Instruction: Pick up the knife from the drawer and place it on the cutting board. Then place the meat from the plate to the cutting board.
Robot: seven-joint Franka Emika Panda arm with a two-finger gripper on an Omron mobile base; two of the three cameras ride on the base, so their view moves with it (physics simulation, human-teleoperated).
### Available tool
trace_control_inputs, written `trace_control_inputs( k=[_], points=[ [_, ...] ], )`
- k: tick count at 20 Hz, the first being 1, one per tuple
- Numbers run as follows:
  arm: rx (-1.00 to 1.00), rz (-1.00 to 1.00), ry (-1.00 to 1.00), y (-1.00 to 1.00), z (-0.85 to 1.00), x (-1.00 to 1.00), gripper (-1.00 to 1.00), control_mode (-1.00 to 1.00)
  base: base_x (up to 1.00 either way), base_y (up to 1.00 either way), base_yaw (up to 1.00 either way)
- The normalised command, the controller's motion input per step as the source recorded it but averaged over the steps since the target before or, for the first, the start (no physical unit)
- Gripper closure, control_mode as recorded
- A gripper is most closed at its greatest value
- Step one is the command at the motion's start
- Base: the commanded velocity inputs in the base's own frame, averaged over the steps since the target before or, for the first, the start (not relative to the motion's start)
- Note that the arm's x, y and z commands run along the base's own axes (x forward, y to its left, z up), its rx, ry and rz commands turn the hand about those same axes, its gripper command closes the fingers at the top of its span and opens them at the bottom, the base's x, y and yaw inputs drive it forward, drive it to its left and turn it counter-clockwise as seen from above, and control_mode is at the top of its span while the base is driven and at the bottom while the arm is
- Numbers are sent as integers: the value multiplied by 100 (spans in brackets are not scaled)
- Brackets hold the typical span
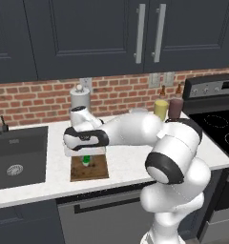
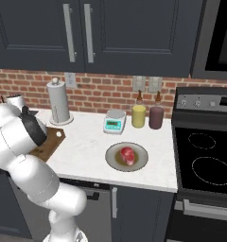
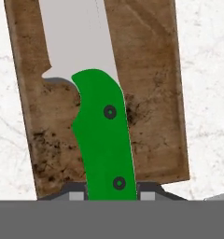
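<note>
My gripper is shut on the knife, clamping the lower end of its bright green handle. The pale blade points away from the hand, over the dark brown cutting board. In the left base view the gripper points down over the cutting board, with the knife showing as a green patch under the hand. I cannot tell whether the knife touches the wood. The red meat lies on the round grey plate, to the right of the cutting board. The drawer is out of view.
A sink lies left of the board. A paper towel roll, a small scale and two bottles stand along the brick wall. The stove is at the right.
</note>
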Motion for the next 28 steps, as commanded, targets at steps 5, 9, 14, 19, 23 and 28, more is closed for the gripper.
trace_control_inputs(
  k=[5,9,14,19,23,28],
  points=[
    [-2,0,1,0,-45,12,100,-100,0,0,0],
    [0,0,0,0,-41,11,100,-100,0,0,0],
    [0,0,0,0,-23,3,100,-100,0,0,0],
    [0,0,0,0,-27,2,100,-100,0,0,0],
    [-1,0,2,0,-31,2,-100,-100,0,0,0],
    [0,0,0,-2,-8,0,-100,-100,0,0,0]
  ],
)
